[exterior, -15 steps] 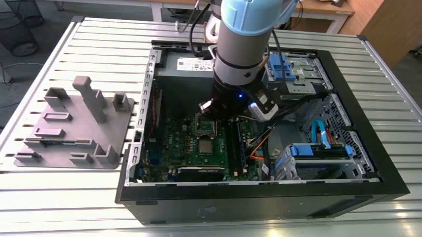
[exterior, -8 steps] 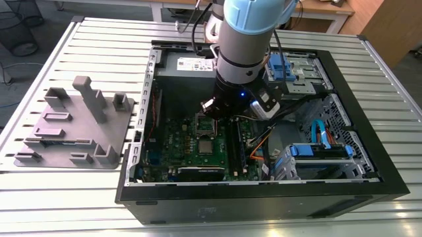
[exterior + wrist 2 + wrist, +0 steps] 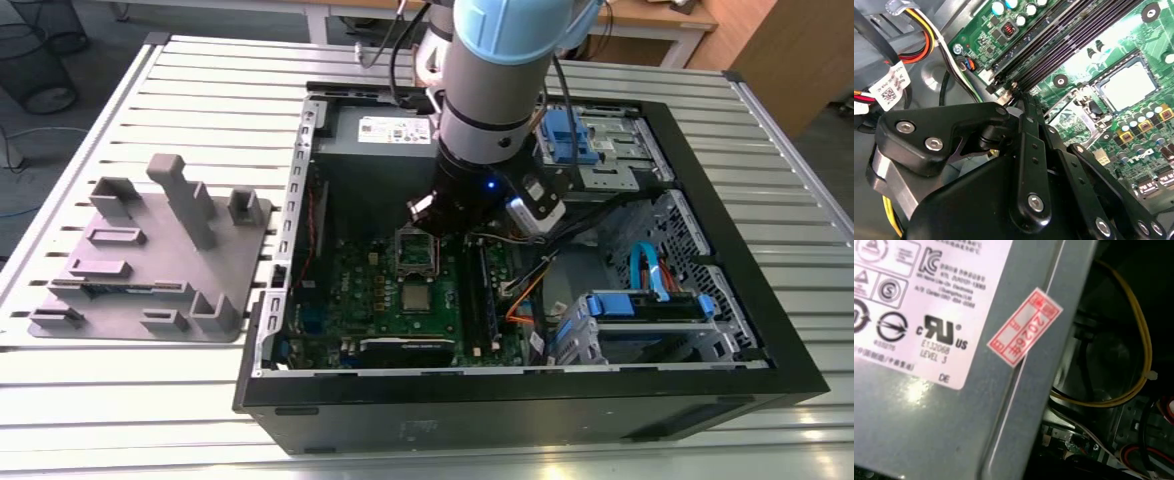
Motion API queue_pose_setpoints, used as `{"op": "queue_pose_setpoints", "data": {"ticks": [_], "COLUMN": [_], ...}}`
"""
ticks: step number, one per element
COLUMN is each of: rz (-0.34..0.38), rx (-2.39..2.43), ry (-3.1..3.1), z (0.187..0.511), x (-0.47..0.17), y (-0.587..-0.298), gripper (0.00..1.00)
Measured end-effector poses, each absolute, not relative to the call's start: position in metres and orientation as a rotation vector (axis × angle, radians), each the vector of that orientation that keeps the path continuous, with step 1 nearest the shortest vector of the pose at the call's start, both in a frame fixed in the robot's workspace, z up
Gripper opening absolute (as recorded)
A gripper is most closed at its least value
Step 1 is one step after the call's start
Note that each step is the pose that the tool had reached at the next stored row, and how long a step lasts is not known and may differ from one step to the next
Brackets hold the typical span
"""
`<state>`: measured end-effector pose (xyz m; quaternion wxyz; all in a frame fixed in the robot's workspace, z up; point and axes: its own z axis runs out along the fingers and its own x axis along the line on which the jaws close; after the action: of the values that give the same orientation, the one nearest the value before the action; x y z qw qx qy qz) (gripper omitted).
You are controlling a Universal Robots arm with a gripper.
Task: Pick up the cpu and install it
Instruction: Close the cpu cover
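Observation:
The open computer case [image 3: 747,330] holds the green motherboard [image 3: 387,300]. A flat silvery-grey square that looks like the cpu [image 3: 418,297] lies in the socket, also visible in the second wrist view as a pale square [image 3: 1126,87]. The hinged metal socket frame [image 3: 1070,114] stands open beside it, on the side nearer my gripper. My gripper [image 3: 438,222] hangs inside the case just above that frame. In the second wrist view its black linkage [image 3: 1029,165] blocks whatever is at its tip.
A grey plastic tray [image 3: 147,260] with upright posts sits on the slatted table at the exterior view's left. The grey power supply [image 3: 954,390] is close by, with yellow cables [image 3: 1141,340]. Black memory slots [image 3: 1064,40] run beside the socket. Blue drive cages [image 3: 654,310] fill the case's right.

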<state>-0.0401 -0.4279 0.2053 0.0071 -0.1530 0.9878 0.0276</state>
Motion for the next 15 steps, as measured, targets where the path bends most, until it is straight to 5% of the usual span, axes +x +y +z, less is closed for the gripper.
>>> {"op": "queue_pose_setpoints", "data": {"ticks": [15], "rz": [0.087], "rx": [-0.488], "ry": [3.087], "z": [0.2032], "x": [-0.0400], "y": [-0.4197], "gripper": [0.11]}}
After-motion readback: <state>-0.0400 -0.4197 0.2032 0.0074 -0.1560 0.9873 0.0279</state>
